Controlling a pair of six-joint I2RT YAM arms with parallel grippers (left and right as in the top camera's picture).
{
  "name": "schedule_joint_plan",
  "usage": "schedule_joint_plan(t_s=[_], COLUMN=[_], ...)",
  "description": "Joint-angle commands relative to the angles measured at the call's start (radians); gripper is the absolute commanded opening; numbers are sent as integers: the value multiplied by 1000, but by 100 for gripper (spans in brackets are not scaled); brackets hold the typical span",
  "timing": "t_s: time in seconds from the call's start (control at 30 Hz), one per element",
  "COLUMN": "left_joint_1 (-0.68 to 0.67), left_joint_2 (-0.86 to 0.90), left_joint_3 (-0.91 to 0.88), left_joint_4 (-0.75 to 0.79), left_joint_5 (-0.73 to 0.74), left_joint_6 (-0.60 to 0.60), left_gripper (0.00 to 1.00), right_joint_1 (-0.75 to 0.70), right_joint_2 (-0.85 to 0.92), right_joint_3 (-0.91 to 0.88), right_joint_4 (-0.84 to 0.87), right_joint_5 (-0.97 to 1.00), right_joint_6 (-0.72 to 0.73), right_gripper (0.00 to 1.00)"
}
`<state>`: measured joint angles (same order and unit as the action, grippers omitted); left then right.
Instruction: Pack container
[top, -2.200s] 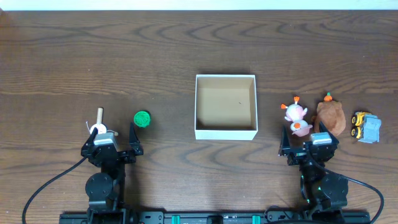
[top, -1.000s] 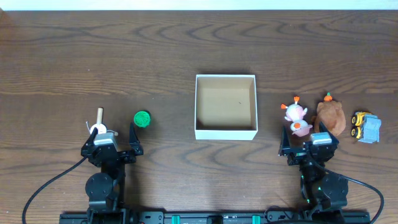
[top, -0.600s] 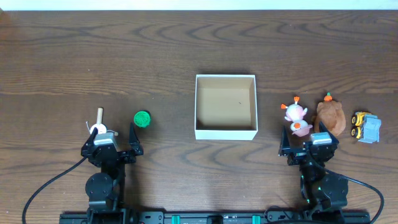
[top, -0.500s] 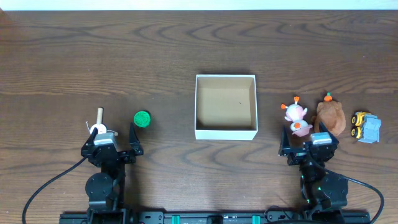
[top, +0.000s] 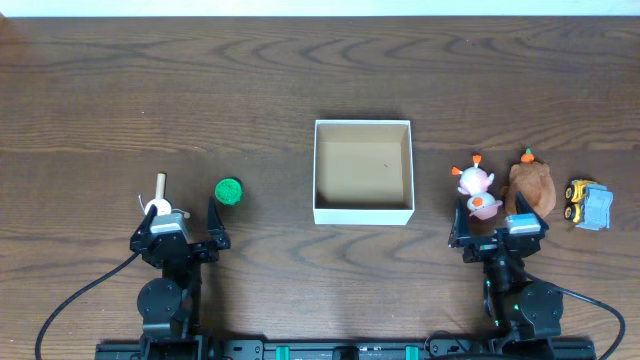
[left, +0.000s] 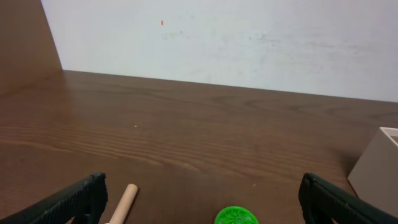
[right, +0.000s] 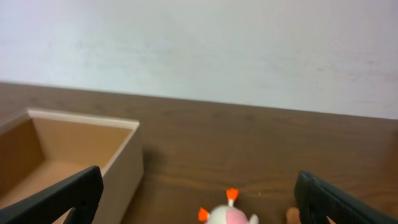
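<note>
The container (top: 363, 213), a square white-walled box with a bare brown inside, sits mid-table. It also shows at the left of the right wrist view (right: 121, 167) and at the right edge of the left wrist view (left: 380, 167). A green disc (top: 229, 191) (left: 236, 216) and a white rattle drum with a wooden handle (top: 159, 186) (left: 124, 199) lie just ahead of my left gripper (top: 180, 222) (left: 199, 205), which is open and empty. A pink-white toy (top: 477, 190) (right: 229, 214) lies just ahead of my right gripper (top: 498, 226) (right: 202, 200), which is also open and empty.
A brown plush with an orange top (top: 532, 185) and a yellow and blue toy truck (top: 588, 204) lie right of the pink-white toy. A pale wall stands beyond the table's far edge.
The right arm has shifted very slightly, and its wrist view is a little blurred. The left arm and all the objects have not moved.
</note>
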<state>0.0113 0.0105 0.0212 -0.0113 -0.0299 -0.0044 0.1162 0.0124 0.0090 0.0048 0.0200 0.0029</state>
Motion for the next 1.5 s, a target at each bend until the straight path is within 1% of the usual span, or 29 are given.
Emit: schedule_joint_plan(t_s=[0.0,0.1,0.2,0.3,0.4,0.53,0.63,0.7,0.73,0.83,0.87,0.93,1.0,1.03,1.1,1.17,1.23,1.33,1.47], left_joint_1=[5,4,5,5,5,5,5,5,5,5,5,5,5,5,5,5,5,5,5], left_joint_2=[-2,22,72,165,299,536,713,803,848,940,959,989,1012,1020,1033,1039,1040,1040,1040], left_joint_3=[-12,29,101,212,368,622,801,890,931,996,1000,1000,1000,1000,1000,1000,1000,1000,1000], left_joint_4=[-7,-82,-136,-178,-271,-510,-700,-795,-836,-903,-910,-920,-924,-924,-924,-924,-924,-923,-923], left_joint_5=[0,0,22,22,22,23,27,26,27,78,98,109,109,109,109,109,109,109,109], left_joint_6=[-31,-72,-106,-107,-110,-114,-113,-113,-114,-114,-114,-113,-114,-114,-114,-113,-114,-113,-113], left_gripper=[98,98,98,98,98,98,98,98,98,98,98,98,98,98,98,98,98,98,98], right_joint_1=[-6,-6,-6,-6,-6,-6,-6,-6,-6,-6,-6,-6,-6,-6,-6,-6,-5,5,37], right_joint_2=[-2,26,98,233,417,705,924,1072,1128,1279,1310,1364,1415,1443,1493,1546,1596,1659,1735], right_joint_3=[3,35,108,225,391,682,921,1080,1136,1262,1280,1289,1289,1289,1289,1288,1288,1288,1288], right_joint_4=[-3,-27,-80,-136,-224,-458,-702,-866,-919,-1013,-1034,-1024,-998,-988,-976,-964,-951,-927,-882], right_joint_5=[-2,-2,-2,-3,-24,-53,-58,-58,-58,-111,-134,-148,-140,-131,-122,-122,-122,-127,-149], right_joint_6=[84,101,101,101,101,83,77,65,63,86,86,86,86,86,86,87,87,98,98], right_gripper=[99,99,99,99,99,99,99,99,99,99,99,99,86,77,63,54,41,26,24])
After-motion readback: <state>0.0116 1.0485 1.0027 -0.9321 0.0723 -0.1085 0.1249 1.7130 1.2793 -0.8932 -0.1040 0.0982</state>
